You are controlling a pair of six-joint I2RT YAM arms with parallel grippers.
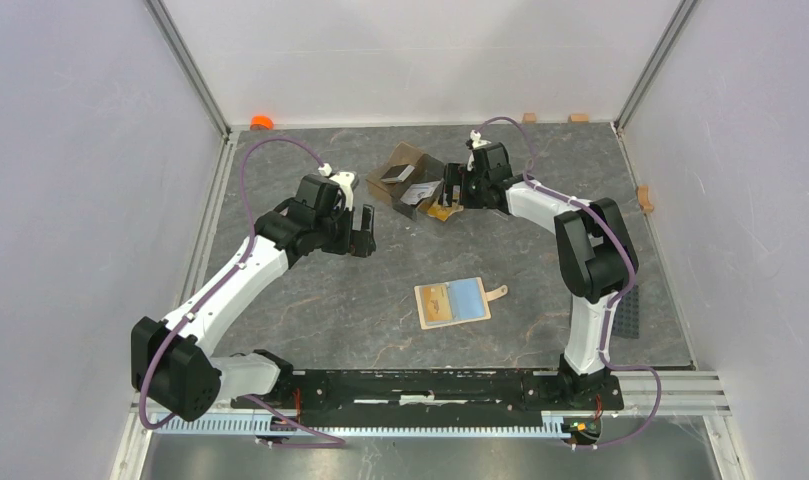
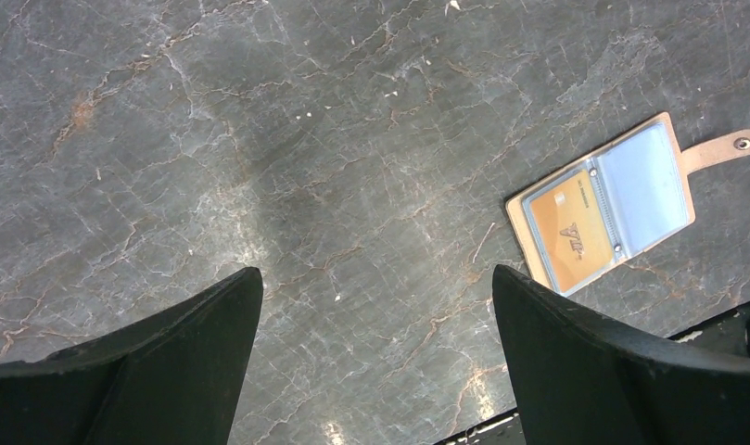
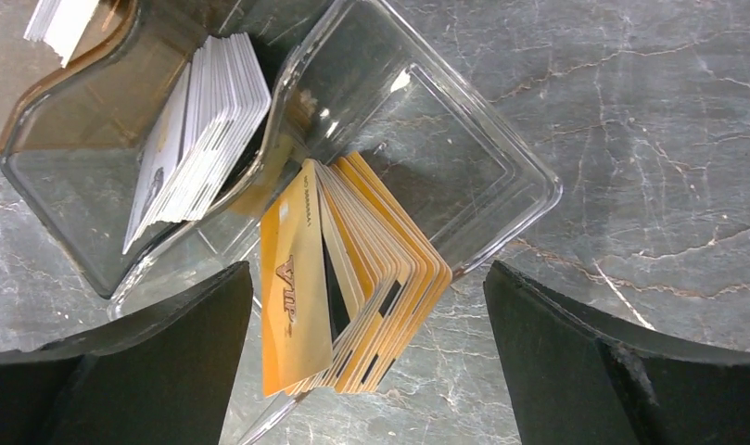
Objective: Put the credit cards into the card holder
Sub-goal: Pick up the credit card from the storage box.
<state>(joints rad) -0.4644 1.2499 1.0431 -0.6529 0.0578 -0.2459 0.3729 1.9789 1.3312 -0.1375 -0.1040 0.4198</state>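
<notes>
The tan card holder (image 1: 452, 302) (image 2: 607, 204) lies open on the table, with an orange-gold card (image 2: 566, 230) in its left pocket and its snap tab pointing right. A fanned stack of orange-gold credit cards (image 3: 352, 278) (image 1: 440, 210) stands in one compartment of a clear divided box (image 3: 501, 148) (image 1: 412, 185). My right gripper (image 3: 369, 306) (image 1: 452, 187) hovers open right over this stack, its jaws on either side and apart from it. My left gripper (image 2: 378, 306) (image 1: 362, 230) is open over bare table, left of the box and up-left of the card holder.
A stack of white cards (image 3: 204, 139) leans in the neighbouring compartment of the box. A further brown-tinted compartment (image 3: 65, 93) lies to the upper left. Walls close in the table on three sides, and the black base rail (image 1: 430, 385) runs along the near edge.
</notes>
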